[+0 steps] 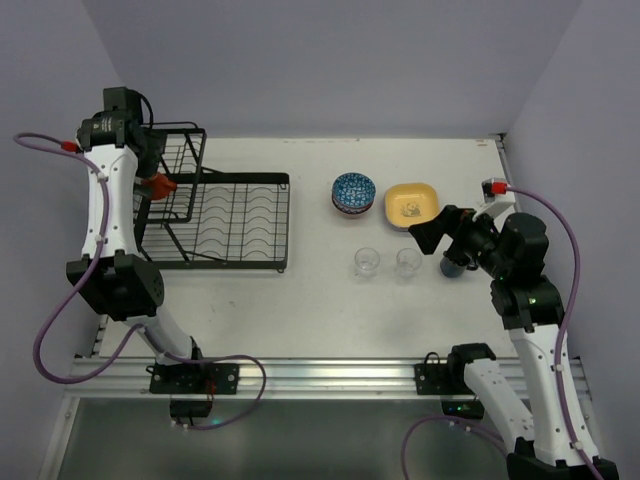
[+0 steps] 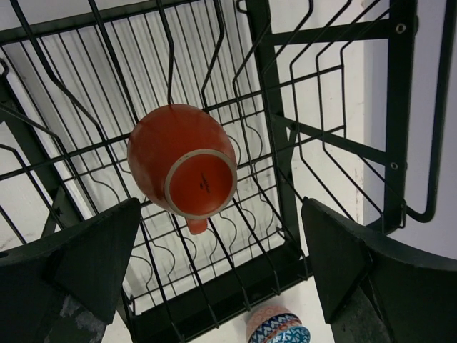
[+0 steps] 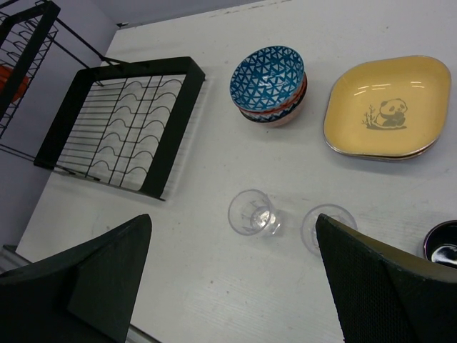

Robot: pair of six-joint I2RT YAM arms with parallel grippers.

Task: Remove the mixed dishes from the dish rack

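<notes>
Orange mug (image 2: pixel 182 168) lies in the dish rack (image 2: pixel 268 107) between spread left fingers (image 2: pixel 86 264).

Bright, even light, soft shadows (faint glare on the yellow plate (image 3: pixel 389 107)), focus sharp.

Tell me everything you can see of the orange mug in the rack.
The orange mug is matte, ceramic-looking, round-bodied and inverted. Its flat base, ringed by a pale unglazed rim, faces the left wrist camera, with a bit of handle showing below. It sits among the black wires of the dish rack, in its raised basket. The open left claw hangs over it, a finger on either side, not touching it.
</notes>
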